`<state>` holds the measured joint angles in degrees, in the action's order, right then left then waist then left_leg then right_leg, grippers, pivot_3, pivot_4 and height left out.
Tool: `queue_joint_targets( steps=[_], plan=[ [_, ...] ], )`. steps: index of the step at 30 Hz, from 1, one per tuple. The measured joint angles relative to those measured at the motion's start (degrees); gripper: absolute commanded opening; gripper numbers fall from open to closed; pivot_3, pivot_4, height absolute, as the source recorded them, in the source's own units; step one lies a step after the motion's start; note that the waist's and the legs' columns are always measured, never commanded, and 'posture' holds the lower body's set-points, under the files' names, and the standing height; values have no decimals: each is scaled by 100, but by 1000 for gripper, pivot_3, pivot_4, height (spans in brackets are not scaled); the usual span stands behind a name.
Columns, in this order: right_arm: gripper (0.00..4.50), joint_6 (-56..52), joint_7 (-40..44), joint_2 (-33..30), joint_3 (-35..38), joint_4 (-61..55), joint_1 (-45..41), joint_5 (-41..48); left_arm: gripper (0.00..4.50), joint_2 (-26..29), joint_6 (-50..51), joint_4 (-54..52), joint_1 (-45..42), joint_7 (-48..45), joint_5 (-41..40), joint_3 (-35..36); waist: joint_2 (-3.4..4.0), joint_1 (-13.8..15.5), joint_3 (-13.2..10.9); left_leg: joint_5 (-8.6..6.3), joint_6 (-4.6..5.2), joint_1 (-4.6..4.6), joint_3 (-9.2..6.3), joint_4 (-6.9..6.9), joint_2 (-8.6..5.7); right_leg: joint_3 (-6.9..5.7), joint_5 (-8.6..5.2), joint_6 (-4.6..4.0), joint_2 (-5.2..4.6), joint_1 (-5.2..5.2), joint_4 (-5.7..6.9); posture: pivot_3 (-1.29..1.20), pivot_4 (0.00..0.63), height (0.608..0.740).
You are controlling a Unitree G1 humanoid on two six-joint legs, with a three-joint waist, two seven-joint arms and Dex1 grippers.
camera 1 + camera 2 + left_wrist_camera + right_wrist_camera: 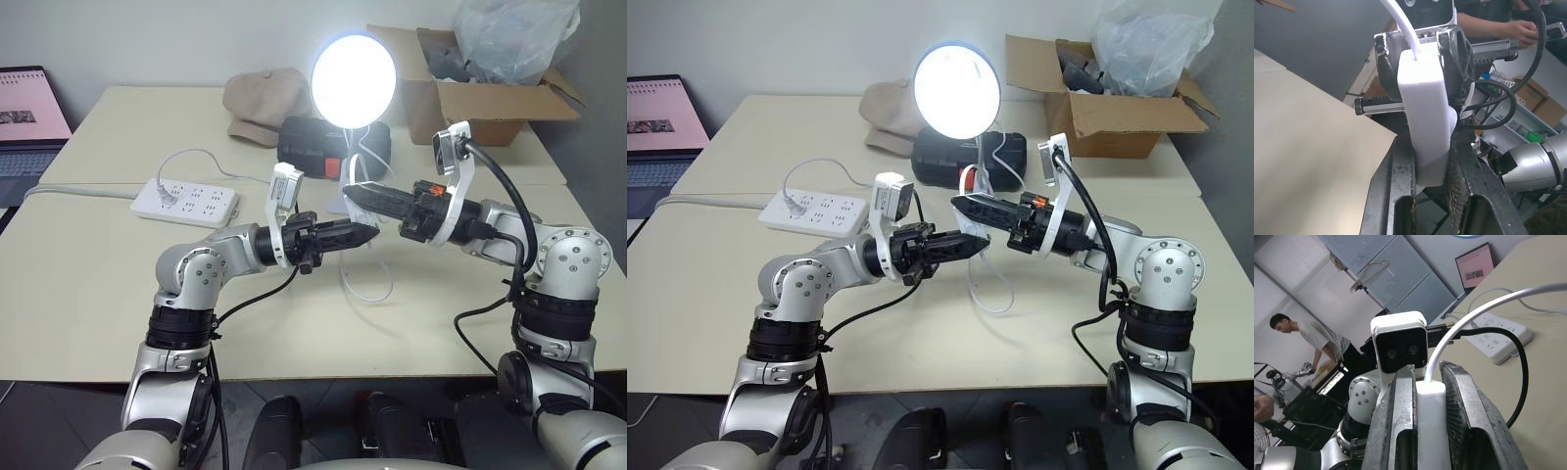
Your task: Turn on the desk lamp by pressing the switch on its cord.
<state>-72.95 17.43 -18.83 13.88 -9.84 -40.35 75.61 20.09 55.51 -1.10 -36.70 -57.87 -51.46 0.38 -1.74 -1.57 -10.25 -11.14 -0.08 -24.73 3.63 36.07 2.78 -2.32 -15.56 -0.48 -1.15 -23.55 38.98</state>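
Note:
The desk lamp [354, 80] stands at the back of the table, its round shade facing me and glowing bright white. My two grippers meet tip to tip above the table in front of it. The switch [1422, 112], a white oblong block, is clamped between the fingers of my left gripper [1427, 161], and my right gripper [1427, 377] is shut on its other end. The thin white cord [364, 289] hangs from the switch in a loop onto the table. In the head views the fingertips hide the switch.
A white power strip [186, 201] lies on the left. Behind the lamp are a beige cap [263, 103] and a black case [313, 142]. A cardboard box [490, 98] stands back right, a laptop [29, 117] far left. A person [1312, 345] stands in the room behind me.

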Motion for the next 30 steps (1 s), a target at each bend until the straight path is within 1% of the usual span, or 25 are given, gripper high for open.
queue_joint_targets(
  steps=[3,4,5,11,12,13,15,16,20,21,23,26,30],
  plan=[
    [399,0,0,-18,-64,1,63,0,2103,11,27,2,0,-25,-9,1,0,-1,0,0,0,0,0,0,0,0,0,0,0,0,0,0,150,740],
    [399,5,1,-21,-71,0,63,0,2381,27,37,2,0,-36,-12,1,0,-1,0,0,0,0,0,0,0,0,0,0,0,0,0,0,150,740],
    [399,11,2,-27,-74,1,63,0,2494,59,46,2,0,-50,-13,1,0,-1,0,0,0,0,0,0,1,0,0,0,0,0,0,0,150,740],
    [399,97,-13,-33,-152,22,63,-4,3667,247,17,-40,118,-160,36,-11,0,-4,0,0,0,0,0,0,1,0,0,0,0,0,0,0,150,740],
    [399,117,-31,-31,-156,39,63,-8,3910,337,-26,-83,163,-185,108,-44,0,-6,0,0,0,0,0,-1,2,0,0,0,0,-1,0,0,150,740],
    [399,135,-71,-23,-157,80,62,-19,4057,474,-160,-148,234,-240,252,-109,0,-7,0,0,0,0,-1,-3,2,0,0,0,0,-1,0,0,150,740],
    [398,209,-308,6,-152,136,91,-75,4412,1114,-751,-517,555,-508,876,-503,0,-27,0,0,0,2,3,-8,3,6,0,-1,3,-3,-2,0,150,740],
    [398,242,-421,4,-145,165,118,-133,4500,1357,-990,-621,691,-610,1137,-608,1,-27,0,0,0,3,3,-10,3,7,-1,-2,3,-4,-2,0,150,740],
    [398,302,-831,99,-178,343,160,-367,4500,1829,-1792,-875,1003,-873,1796,-764,0,20,0,0,0,-4,4,-8,0,3,-1,-2,-5,-9,-3,0,150,740],
    [398,358,-1044,182,-234,369,194,-549,4500,2148,-2068,-1066,1206,-933,2018,-765,-5,14,3,-1,0,-3,4,-8,2,4,-1,-2,-5,-5,-8,0,150,740],
    [398,449,-1381,231,-290,584,321,-952,4500,2398,-2358,-1230,1470,-920,2274,-674,-3,8,2,-1,1,-3,8,-9,0,7,-1,-2,-9,-7,-9,0,150,740],
    [398,625,-1755,393,-429,947,370,-1552,4500,2380,-2649,-1320,1636,-781,2470,-651,-1,27,1,-1,1,-5,7,-8,-1,5,-1,-1,-10,-9,-7,0,150,740],
    [398,908,-1985,547,-580,1332,352,-2271,4500,2249,-2899,-1446,1706,-493,2594,-568,-1,29,1,-1,1,-5,8,-8,-1,5,-1,0,-9,-9,-6,0,150,740]
  ],
)
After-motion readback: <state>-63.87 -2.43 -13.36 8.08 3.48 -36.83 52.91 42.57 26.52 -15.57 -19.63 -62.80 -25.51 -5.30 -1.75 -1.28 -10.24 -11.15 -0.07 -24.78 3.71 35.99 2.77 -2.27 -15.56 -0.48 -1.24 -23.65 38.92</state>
